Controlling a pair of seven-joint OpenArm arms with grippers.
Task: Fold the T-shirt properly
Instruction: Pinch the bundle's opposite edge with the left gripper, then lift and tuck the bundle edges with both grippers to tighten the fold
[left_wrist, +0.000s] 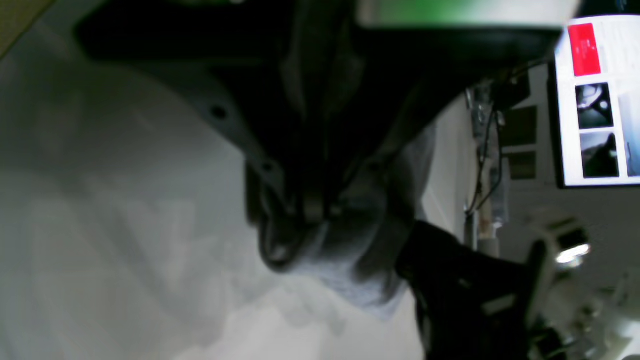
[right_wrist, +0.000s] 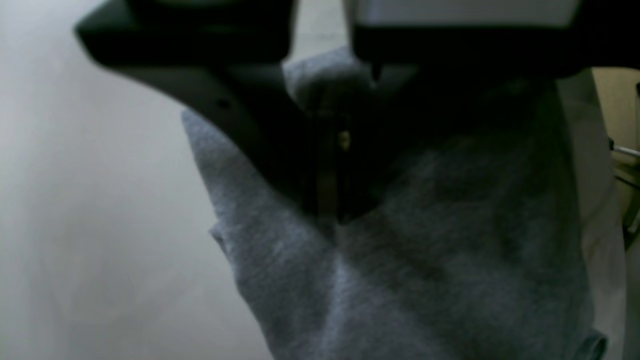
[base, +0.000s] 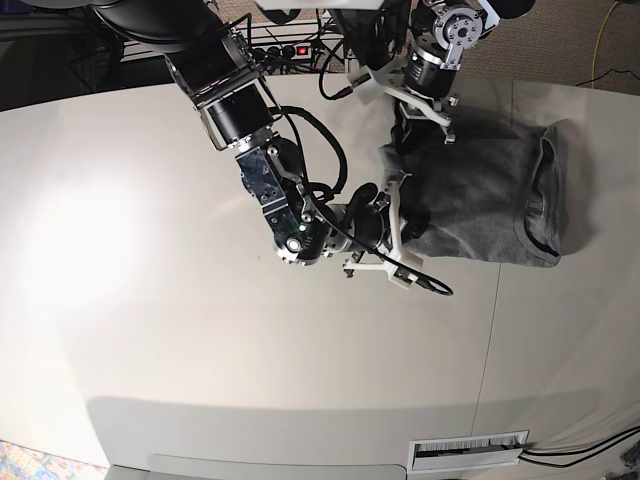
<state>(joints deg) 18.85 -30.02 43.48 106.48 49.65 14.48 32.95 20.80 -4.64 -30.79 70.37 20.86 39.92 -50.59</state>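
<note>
Pinching a bunched fold of grey cloth, the left gripper (left_wrist: 320, 210) has its dark jaws drawn tight together on the T-shirt (base: 480, 195), and the left wrist view shows the fabric puckering out below and to the right of the tips. Seen from the base view, this gripper (base: 420, 125) sits at the far left corner of the garment, near the back edge of the table (base: 200, 330). The right gripper (right_wrist: 332, 200) is likewise clamped on the T-shirt (right_wrist: 425, 260), its jaws pressed together with heather-grey cloth spreading away beneath them; a stitched hem shows at the lower right of that wrist view. From the base view, the right gripper (base: 395, 215) holds the near left corner of the shirt, so both grips lie along the same side of the garment. The T-shirt lies on the right part of the pale table, already doubled into a rough rectangle, with the ribbed neckline curving along its right edge. A seam in the tabletop runs just below and to the right of the cloth. Beyond the table's far edge sit dark cables and a power strip (base: 290, 48), and the left wrist view catches a lit monitor (left_wrist: 597, 100) at its right.
</note>
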